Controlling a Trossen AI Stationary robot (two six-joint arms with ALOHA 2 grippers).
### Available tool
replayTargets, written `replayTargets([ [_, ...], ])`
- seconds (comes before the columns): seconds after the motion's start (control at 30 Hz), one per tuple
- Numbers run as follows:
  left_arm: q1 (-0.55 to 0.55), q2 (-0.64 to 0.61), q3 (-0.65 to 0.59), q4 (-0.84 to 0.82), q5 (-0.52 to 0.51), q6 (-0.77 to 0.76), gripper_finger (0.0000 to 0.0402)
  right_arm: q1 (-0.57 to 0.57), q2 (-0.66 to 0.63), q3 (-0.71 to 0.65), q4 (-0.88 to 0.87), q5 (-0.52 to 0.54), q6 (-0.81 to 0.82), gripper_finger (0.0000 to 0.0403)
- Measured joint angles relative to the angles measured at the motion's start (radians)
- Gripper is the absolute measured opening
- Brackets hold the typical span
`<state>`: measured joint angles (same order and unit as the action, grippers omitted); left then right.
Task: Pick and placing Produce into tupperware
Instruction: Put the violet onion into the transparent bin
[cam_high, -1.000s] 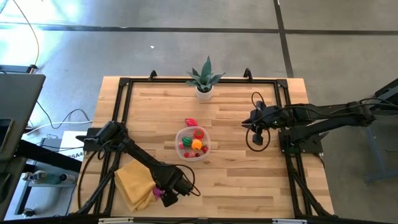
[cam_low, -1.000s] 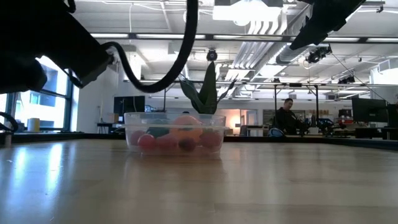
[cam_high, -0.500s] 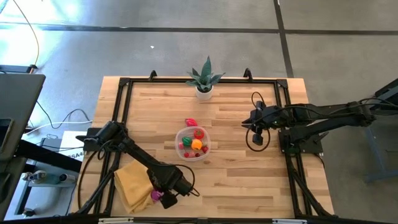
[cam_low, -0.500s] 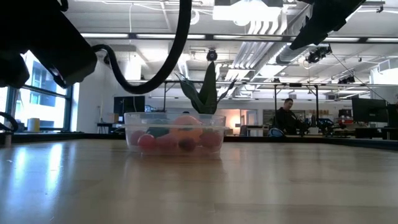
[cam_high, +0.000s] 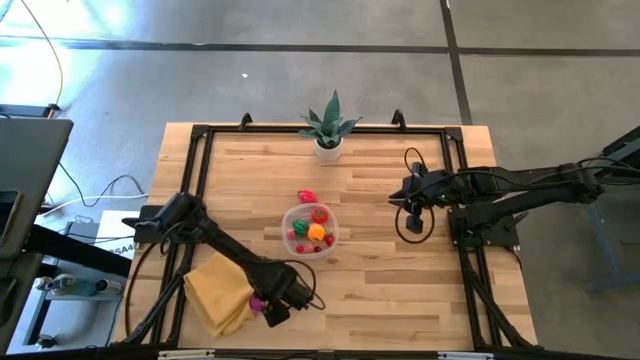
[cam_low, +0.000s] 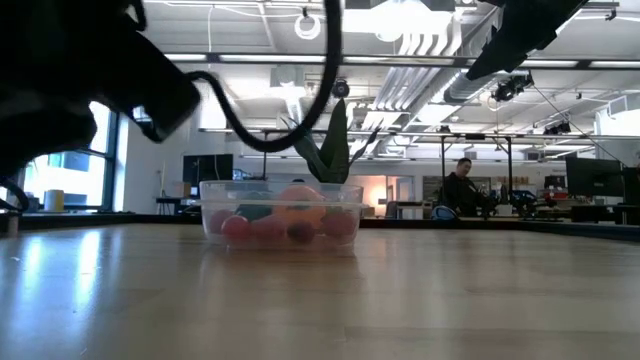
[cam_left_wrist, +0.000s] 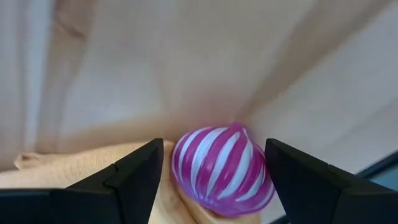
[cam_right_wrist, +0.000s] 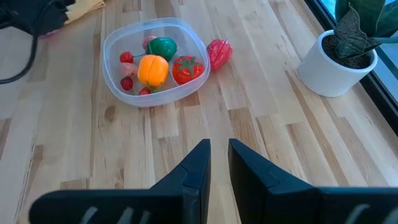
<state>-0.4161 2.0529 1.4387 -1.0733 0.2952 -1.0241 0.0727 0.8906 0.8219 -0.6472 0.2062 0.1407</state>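
The tupperware stands at the table's middle with orange, red and green produce inside. A red piece of produce lies on the wood, against the tupperware's far side. A magenta toy with white stripes sits between the fingers of my left gripper, by the near right edge of the yellow cloth. My right gripper hangs shut and holds nothing, high over the table's right side. My left gripper pinches the striped toy between its two fingers, one on each of its opposite sides. The fingers come steeply from above. The toy sits over the cloth's edge; whether it rests on the cloth or hangs clear of it, I cannot tell.
A spiky green plant in a white pot stands at the far edge. A black frame runs around the tabletop. Bare wood lies between the cloth and the tupperware and across the near right part.
My left gripper has swung a little toward the table's far edge along the cloth's edge. The striped toy has gone with it between the fingers.
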Motion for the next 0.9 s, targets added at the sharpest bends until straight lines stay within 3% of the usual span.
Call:
replayTargets([
  [0.23,0.062,0.0,0.0,0.003,-0.077,0.052,0.0271,0.0,0.0,0.0,0.0,0.0,0.0,0.0046],
  [0.47,0.131,0.0,0.0,0.04,-0.08,0.116,0.0271,0.0,0.0,0.0,0.0,0.0,0.0,0.0046],
  [0.7,0.154,0.0,0.0,0.034,0.153,0.103,0.0271,0.0,0.0,0.0,0.0,0.0,0.0,0.0046],
  [0.9,0.154,0.0,0.0,0.002,0.234,0.096,0.0271,0.0,0.0,0.0,0.0,0.0,0.0,0.0046],
])
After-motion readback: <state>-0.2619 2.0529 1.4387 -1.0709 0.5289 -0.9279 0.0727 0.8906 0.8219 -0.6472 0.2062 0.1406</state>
